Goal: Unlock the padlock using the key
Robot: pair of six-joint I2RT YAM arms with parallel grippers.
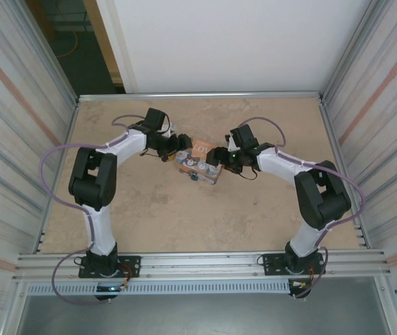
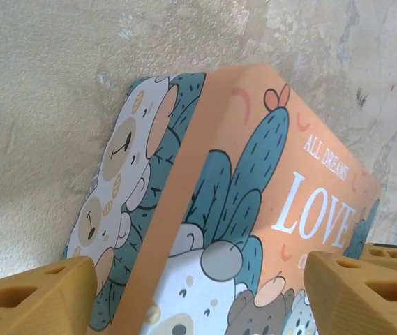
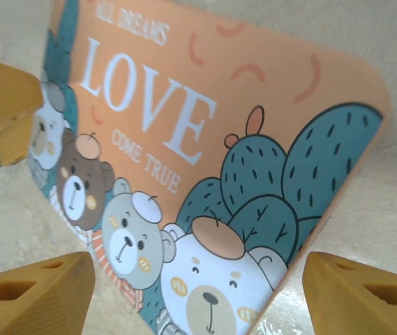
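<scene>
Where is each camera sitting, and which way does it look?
Top: high behind the robot, looking down on the table, the tin, the left arm and right arm.
Left wrist: on the left arm, facing the tin past the left hand.
Right wrist: on the right arm, facing the tin's lid past the right hand.
Shared: all see the tin.

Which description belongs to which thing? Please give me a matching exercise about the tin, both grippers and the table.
Things:
1. tin
2. left gripper
3. right gripper
4. table

Descriptions:
A. beige and mottled
B. open, at the tin's right end in the top view
C. orange, with bears and cacti
D. open, at the tin's left end in the top view

Pairs: 1-C, 2-D, 3-B, 4-A
</scene>
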